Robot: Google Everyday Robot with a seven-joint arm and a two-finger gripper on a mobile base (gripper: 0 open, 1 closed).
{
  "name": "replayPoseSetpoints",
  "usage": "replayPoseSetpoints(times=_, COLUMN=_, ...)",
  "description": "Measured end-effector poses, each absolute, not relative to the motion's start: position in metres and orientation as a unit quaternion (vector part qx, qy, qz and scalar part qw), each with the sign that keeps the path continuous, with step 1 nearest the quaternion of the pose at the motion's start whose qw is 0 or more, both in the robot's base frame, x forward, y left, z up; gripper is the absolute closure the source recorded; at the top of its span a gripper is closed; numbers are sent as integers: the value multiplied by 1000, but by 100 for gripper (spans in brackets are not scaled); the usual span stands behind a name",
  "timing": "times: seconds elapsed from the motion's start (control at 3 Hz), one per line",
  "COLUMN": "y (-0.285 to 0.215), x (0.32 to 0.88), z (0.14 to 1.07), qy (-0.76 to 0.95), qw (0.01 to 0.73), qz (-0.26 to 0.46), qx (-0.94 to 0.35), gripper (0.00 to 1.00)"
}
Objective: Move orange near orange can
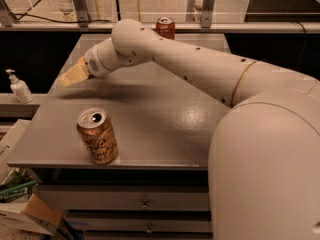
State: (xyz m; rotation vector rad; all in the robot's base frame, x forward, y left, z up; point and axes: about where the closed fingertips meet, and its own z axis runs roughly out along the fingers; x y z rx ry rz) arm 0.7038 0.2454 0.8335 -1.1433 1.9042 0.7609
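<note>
The gripper [70, 77], a pale yellowish tip on the end of the white arm [200, 66], hangs over the table [165, 119] close to its edge on the picture's left, pointing outward and slightly down; whether it is spread apart or pressed together cannot be told, and nothing can be seen held in it. A soft shadow lies on the table just below and to the inner side of the gripper. The orange can [97, 136] stands nearer the camera than the gripper and a little toward the picture's right of it, well apart from it, near the table's front edge. Beyond the gripper, on the other side of the arm, a red can [165, 28] stands at the table's far edge. Outward from the gripper, past the table's edge, a white pump bottle [19, 87] stands on a lower ledge. The table is a flat grey surface with a dull sheen, and drawers [145, 203] with small handles sit beneath its front. Below the gripper's side of the table, on the floor, lie a cardboard box [27, 216] and some green packets [12, 185]. The orange can is upright, its long axis vertical, its silver top with the pull tab facing up.
</note>
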Motion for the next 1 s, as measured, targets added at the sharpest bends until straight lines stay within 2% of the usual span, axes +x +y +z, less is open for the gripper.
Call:
replayPoseSetpoints(times=0.67, y=239, x=712, z=833, qy=755, qw=396, qz=296, qx=-431, gripper=59)
replayPoseSetpoints(times=1.0, y=216, x=715, z=853, qy=750, qw=413, qz=289, qx=-428, gripper=81)
